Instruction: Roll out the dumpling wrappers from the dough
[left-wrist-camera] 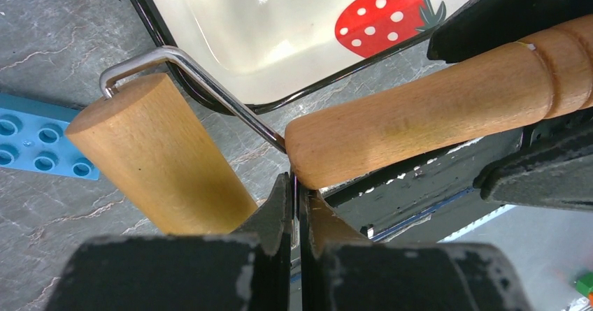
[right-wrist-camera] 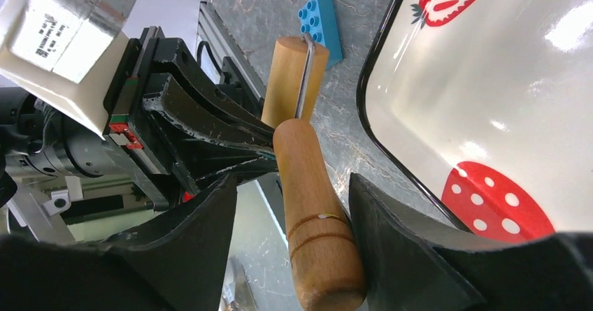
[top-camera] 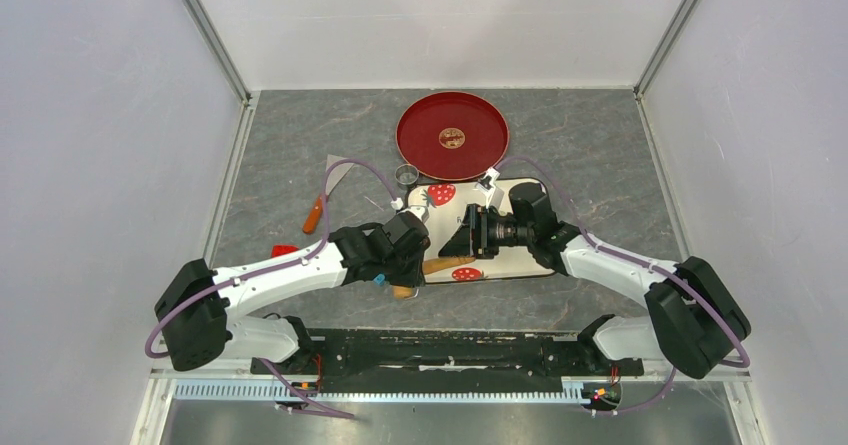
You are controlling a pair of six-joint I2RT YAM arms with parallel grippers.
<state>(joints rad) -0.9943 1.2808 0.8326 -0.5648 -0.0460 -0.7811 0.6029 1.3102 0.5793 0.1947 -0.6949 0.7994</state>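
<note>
Left gripper pinched tight on the rolling pin at its metal rod, between roller and handle. Right gripper jaws apart, straddling the wooden handle, not clamped. Pin sits off the near-left corner of the white strawberry-print tray, blue brick beside it. Printed emblem: small disc mid red round plate, behind the tray. Metal ring just beside the plate. Grey marbled tabletop, plain white walls. Sticker print unreadable.
</note>
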